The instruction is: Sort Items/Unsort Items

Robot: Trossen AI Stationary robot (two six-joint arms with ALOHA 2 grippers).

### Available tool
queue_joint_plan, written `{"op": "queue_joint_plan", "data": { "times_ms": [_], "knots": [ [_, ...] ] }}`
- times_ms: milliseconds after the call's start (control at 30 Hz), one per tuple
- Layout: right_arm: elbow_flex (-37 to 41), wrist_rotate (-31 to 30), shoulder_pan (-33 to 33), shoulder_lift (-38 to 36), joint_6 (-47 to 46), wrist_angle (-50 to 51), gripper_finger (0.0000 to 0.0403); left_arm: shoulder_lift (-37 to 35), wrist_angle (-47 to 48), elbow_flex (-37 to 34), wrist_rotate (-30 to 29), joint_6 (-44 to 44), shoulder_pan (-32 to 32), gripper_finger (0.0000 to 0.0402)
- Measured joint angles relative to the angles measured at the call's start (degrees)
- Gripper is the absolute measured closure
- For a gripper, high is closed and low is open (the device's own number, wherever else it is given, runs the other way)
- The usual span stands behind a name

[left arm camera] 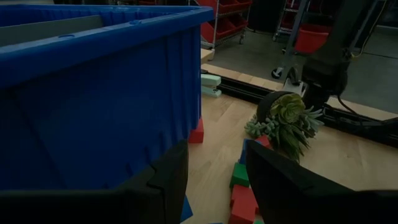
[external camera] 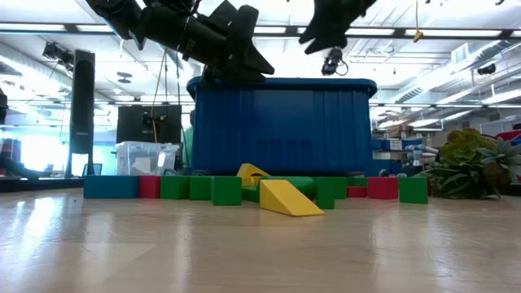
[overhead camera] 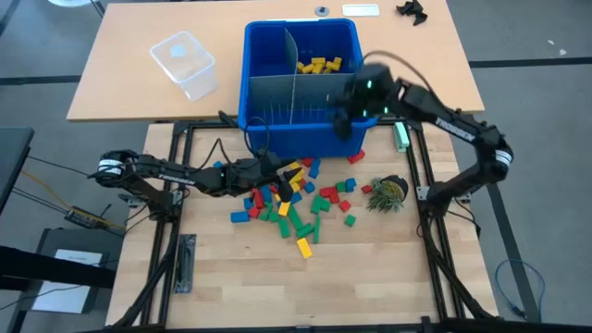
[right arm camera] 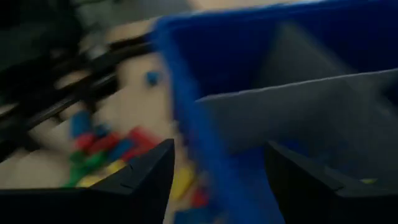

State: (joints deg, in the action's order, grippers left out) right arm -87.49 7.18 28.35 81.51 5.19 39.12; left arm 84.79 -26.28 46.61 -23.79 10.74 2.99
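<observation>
Toy blocks (overhead camera: 294,202), red, yellow, green and blue, lie scattered on the wooden surface (overhead camera: 370,277) just in front of the blue bin (overhead camera: 301,88). High view: a small heap of yellow blocks (overhead camera: 320,65) sits in the bin's far right compartment, behind the grey dividers (overhead camera: 294,88). The left claw (overhead camera: 289,176) hovers over the far edge of the scatter; the right claw (overhead camera: 347,116) hangs over the bin's near right corner. A small succulent plant (overhead camera: 387,192) lies to the right of the blocks, and a clear plastic container (overhead camera: 184,64) stands on the far table.

Low view: blocks line up along the bin's base, a yellow wedge (external camera: 290,198) nearest the camera.

Left wrist view: left claw (left arm camera: 217,180) fingers stand apart, nothing between them; bin wall close by, red and green blocks beyond.

Right wrist view: right claw (right arm camera: 217,174) fingers spread wide, empty, above the bin rim and divider.
</observation>
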Motion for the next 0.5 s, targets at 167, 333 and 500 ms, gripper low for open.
{"op": "queue_joint_plan", "data": {
  "times_ms": [167, 333, 500],
  "knots": [
    [7.1, -0.3, -11.0, -3.6, -1.4, -0.2, 0.0167, 0.0, 0.0, 0.0, 0.0, 0.0, 0.0, 0.0234],
    [15.3, -1.8, -21.5, -4.5, -4.0, -5.0, 0.017, 0.0, 0.0, 0.0, 0.0, 0.0, 0.0, 0.0234],
    [22.4, -1.8, -29.8, -2.1, -5.9, -14.6, 0.017, 0.0, 0.0, 0.0, 0.0, 0.0, 0.0, 0.0234]
  ]
}}
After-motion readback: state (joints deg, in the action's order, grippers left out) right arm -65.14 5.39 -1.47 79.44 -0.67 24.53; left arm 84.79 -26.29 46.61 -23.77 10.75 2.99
